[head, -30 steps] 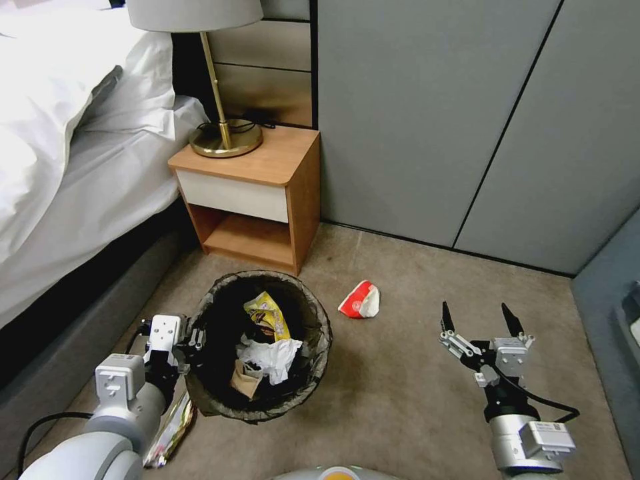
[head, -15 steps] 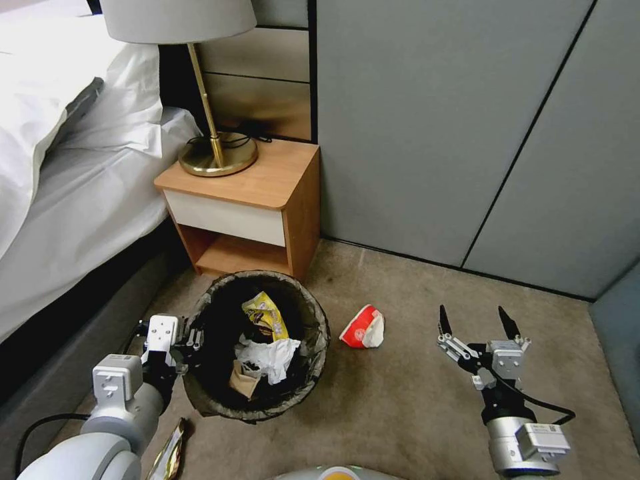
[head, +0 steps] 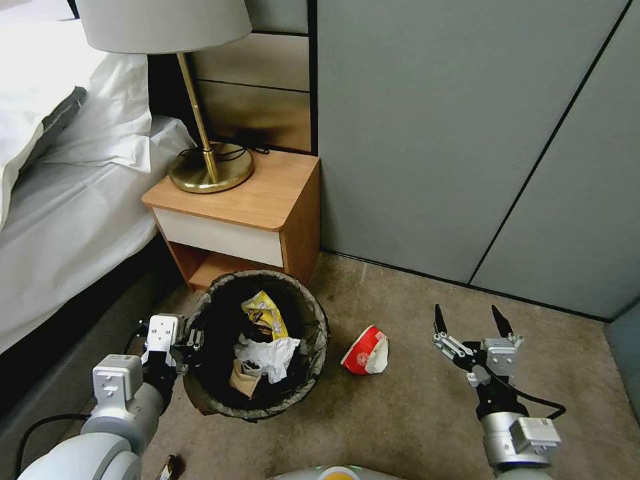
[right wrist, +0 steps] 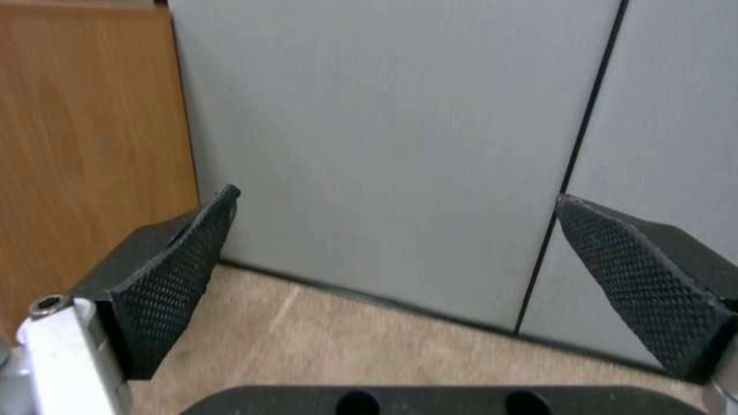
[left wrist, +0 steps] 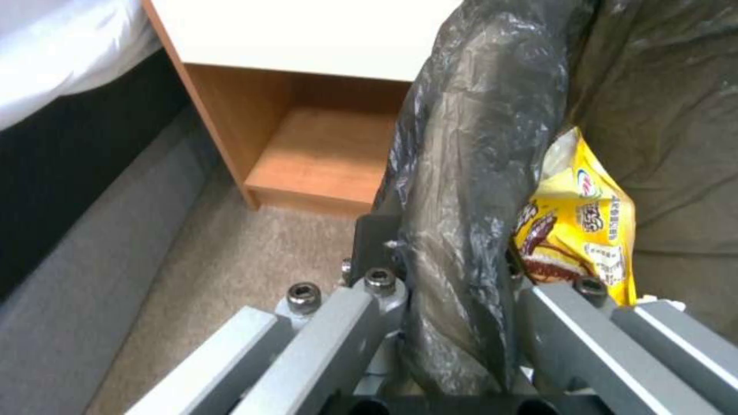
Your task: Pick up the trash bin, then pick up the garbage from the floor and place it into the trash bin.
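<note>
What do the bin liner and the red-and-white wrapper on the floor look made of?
The bin liner, pinched at the rim by the left pincer, looks like thin glossy dark plastic film: wrinkled, semi-transparent, with shiny highlights. The red-and-white wrapper looks like crumpled printed paper or foil; I can't tell which.

The whole scene slides: the camera is moving with the robot. The red-and-white wrapper (head: 366, 351) now lies nearer the right gripper (head: 468, 318), level with its wide-spread jaws rather than ahead.

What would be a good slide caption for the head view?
Left gripper clamps the trash bin rim; open right gripper hovers near a red-white wrapper on the floor.
</note>
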Motion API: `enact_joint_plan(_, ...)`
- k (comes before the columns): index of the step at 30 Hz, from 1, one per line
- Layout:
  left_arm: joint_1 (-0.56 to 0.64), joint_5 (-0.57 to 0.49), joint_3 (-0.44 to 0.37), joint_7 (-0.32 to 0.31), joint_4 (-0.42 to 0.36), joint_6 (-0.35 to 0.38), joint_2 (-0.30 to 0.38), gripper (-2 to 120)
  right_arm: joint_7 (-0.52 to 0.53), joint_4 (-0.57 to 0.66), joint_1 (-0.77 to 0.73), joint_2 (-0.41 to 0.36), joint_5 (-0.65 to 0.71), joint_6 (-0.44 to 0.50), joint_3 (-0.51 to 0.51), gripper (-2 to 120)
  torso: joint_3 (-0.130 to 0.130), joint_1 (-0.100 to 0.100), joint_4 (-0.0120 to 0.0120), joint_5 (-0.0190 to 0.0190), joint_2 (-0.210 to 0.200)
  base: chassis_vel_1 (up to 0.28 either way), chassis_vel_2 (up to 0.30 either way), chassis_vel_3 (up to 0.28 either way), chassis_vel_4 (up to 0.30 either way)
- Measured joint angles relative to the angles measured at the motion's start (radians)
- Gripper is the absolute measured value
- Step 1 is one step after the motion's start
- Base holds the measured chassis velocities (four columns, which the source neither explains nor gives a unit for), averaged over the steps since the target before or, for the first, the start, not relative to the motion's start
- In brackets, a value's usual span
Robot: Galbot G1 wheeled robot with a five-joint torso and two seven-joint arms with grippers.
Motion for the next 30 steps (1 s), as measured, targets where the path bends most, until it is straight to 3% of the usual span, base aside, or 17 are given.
enact_joint_plan(6, 0.024, 0.002, -0.002, -0.003, 0.0, 0.006, -0.011, 3, 0.034, -0.085, 0.142, -0.02, 0.083, -0.199, -0.079, 100, 0.0, 0.0, 0.0001, 0.0001, 0.0, 0.0, 0.0, 0.0, 0.0)
enact_joint_plan(9, 0.028, 0.002, -0.003, -0.004, 0.0, 0.007, -0.013, 3, 0.034, -0.107, 0.173, -0.021, 0.108, -0.234, -0.096, 100, 0.0, 0.0, 0.0001, 0.0001, 0.0, 0.0, 0.0, 0.0, 0.0)
enact_joint_plan(11, 0.036, 0.003, -0.004, -0.006, 0.0, 0.009, -0.017, 3, 0.035, -0.142, 0.23, -0.03, 0.199, -0.323, -0.142, 100, 0.0, 0.0, -0.0001, 0.0, 0.0, 0.0, 0.0, 0.0, 0.0)
enact_joint_plan(18, 0.045, 0.004, -0.01, -0.008, 0.0, 0.013, -0.016, 3, 0.067, -0.23, 0.36, -0.037, 0.412, -0.465, -0.22, 100, 0.0, 0.0, 0.0, 0.0001, 0.0, 0.0, 0.0, 0.0, 0.0)
enact_joint_plan(30, 0.044, 0.0, -0.014, -0.014, 0.0, 0.016, -0.008, 3, 0.048, -0.411, 0.496, -0.037, 0.546, -0.535, -0.254, 100, 0.0, 0.0, -0.0001, 0.0, 0.0, 0.0, 0.0, 0.0, 0.0)
